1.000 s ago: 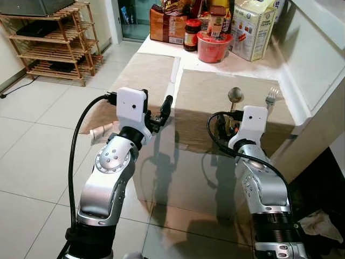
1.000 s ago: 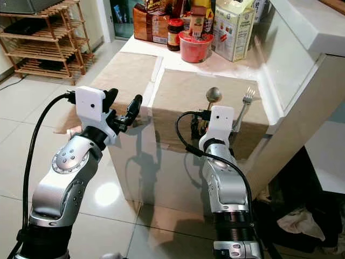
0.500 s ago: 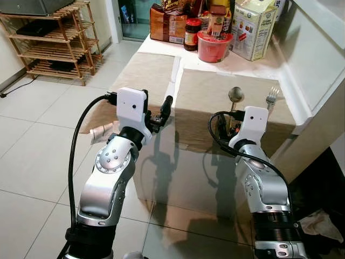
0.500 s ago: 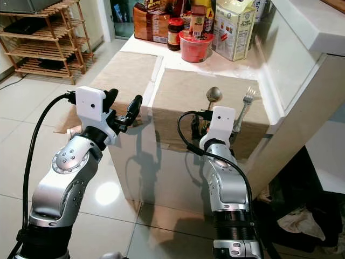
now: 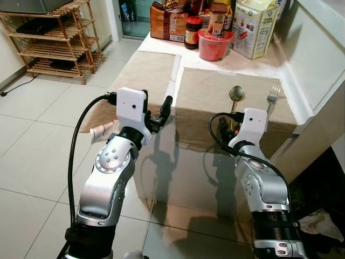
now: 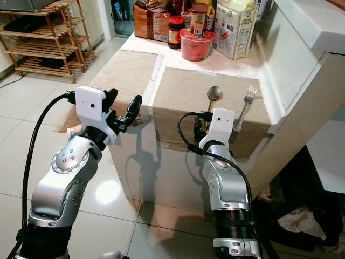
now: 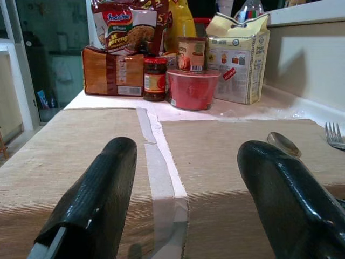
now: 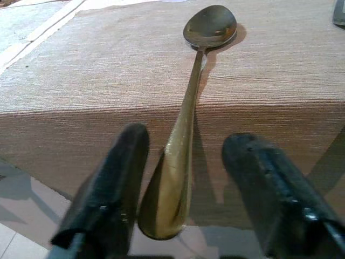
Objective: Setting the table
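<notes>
The right gripper (image 8: pixel 186 216) is released, its fingers (image 8: pixel 110 178) straddling the handle end of the spoon (image 8: pixel 197 81) without gripping it. The spoon lies on the right beige placemat (image 5: pixel 215 91), its handle overhanging the near table edge. A fork (image 5: pixel 271 97) lies beside it. The left gripper (image 7: pixel 186 189) is spread wide at the seam between the two placemats.

spoon (image 5: pixel 235 96) on R mat (image 5: pixel 215 91) | fork (image 5: pixel 272 96) right of it | jars (image 5: pixel 193 32) behind
</notes>
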